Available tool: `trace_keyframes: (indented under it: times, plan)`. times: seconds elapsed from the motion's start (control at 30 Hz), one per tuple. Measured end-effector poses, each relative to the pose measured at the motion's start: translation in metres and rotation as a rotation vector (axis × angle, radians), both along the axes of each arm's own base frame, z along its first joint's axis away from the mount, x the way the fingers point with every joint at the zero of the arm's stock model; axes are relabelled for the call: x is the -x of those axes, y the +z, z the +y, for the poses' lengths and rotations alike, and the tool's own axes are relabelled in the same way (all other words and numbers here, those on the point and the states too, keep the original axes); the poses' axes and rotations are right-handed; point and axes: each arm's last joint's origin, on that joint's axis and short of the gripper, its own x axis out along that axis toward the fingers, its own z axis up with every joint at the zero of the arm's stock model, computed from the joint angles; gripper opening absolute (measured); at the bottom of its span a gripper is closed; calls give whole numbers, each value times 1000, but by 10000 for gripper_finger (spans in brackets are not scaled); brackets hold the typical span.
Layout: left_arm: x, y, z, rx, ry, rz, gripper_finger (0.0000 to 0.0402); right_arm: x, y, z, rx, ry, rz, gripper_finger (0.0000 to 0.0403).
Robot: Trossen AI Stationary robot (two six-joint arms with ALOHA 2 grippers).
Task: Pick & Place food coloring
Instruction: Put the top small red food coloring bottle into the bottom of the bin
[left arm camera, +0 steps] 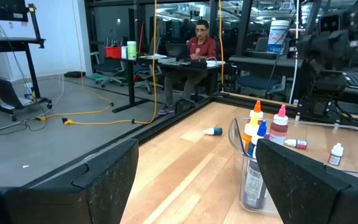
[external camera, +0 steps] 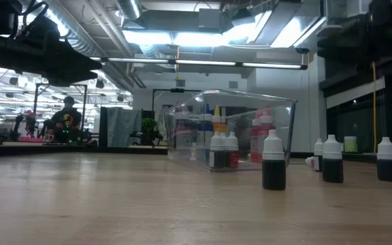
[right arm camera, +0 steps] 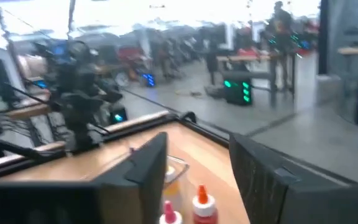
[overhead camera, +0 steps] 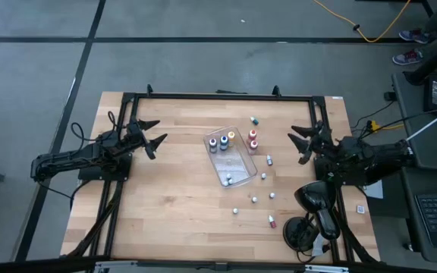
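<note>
Several tiny food coloring bottles stand upright at the far end of a clear plastic tray, with more bottles at its near end. Two red ones stand just outside its right wall. A teal one lies on its side farther back. Others stand scattered on the wood toward the near edge. My left gripper hangs open left of the tray. My right gripper hangs open right of it, pointing at the red bottles.
A black device on a stand occupies the table's near right corner. A black frame rail runs around the table's edges. Bare wood lies between the left gripper and the tray. A person sits at a desk beyond the table.
</note>
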Motion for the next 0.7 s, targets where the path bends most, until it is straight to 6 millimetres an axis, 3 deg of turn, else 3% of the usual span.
trace_keyframes:
  times: [0.33,0.7]
  plan:
    - [0,0,0,0,0,0,320,-6,79,-4,-69,-95,66,298]
    - [0,0,0,0,0,0,320,-38,172,-22,-83,-358,270,315]
